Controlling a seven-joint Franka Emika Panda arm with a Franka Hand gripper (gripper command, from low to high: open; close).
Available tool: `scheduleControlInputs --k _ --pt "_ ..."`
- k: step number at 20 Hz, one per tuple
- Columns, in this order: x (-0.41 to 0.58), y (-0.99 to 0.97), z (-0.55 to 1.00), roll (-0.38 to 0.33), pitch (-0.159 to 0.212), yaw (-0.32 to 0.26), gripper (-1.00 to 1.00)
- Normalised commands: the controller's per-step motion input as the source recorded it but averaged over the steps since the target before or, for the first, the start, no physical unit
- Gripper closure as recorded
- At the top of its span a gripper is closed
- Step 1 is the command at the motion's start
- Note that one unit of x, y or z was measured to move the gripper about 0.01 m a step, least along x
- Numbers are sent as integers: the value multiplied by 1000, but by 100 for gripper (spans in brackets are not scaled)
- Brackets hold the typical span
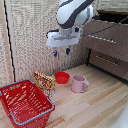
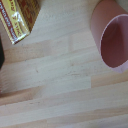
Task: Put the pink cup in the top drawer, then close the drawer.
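Observation:
The pale pink mug [image 1: 78,83] stands upright on the wooden floor, its handle towards the exterior view's right. In the wrist view the mug [image 2: 112,42] shows its open mouth at the picture's edge. My gripper [image 1: 61,51] hangs well above the floor, to the exterior view's left of the mug. Its two blue-tipped fingers [image 1: 68,50] are spread apart and hold nothing. The dark brown dresser [image 1: 107,42] stands at the exterior view's right. Its uppermost drawer [image 1: 112,19] looks pulled out, with a dark opening on top.
A shallow red bowl [image 1: 62,77] sits just beside the mug. A yellow and red box [image 1: 44,81] stands behind a red wire-mesh basket [image 1: 25,104] at the exterior view's lower left; the box [image 2: 20,17] also shows in the wrist view. A woven wall is behind.

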Motion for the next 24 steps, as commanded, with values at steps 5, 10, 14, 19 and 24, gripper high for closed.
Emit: scheduleControlInputs --k 5,10,14,19,24 --pt "-123 -495 -143 31 0 -13 -100" --pt "-189 -574 -138 28 0 -25 -100" --pt "-200 -499 -196 10 9 -39 -100" --pt "-119 -330 -331 0 40 -48 -100" --pt "-188 -333 -325 0 2 -130 -100"
